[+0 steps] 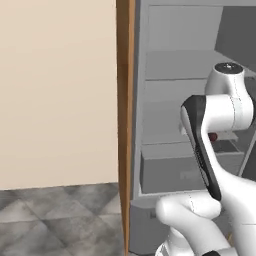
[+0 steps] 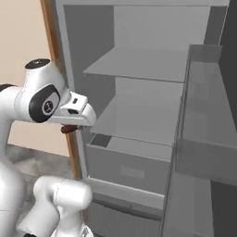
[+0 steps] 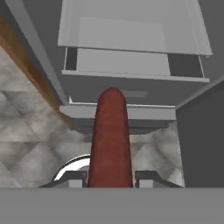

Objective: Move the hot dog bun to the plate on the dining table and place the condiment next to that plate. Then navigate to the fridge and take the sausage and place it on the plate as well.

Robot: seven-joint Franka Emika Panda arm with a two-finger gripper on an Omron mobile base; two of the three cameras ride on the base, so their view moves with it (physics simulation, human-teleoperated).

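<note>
A dark reddish-brown sausage runs up the middle of the hand view, and my gripper is shut on its near end, with a fingertip pressed to each side. From the base cameras the sausage is a small dark end poking out under the white hand, just in front of the open grey fridge. The hand hangs above the floor, outside the fridge's lower drawer. The hot dog bun, the plate, the dining table and the condiment are out of view.
The fridge door stands swung open on the right. A light wood side panel borders the fridge on the left, next to a beige wall. Grey shelves are bare. Grey tiled floor lies below.
</note>
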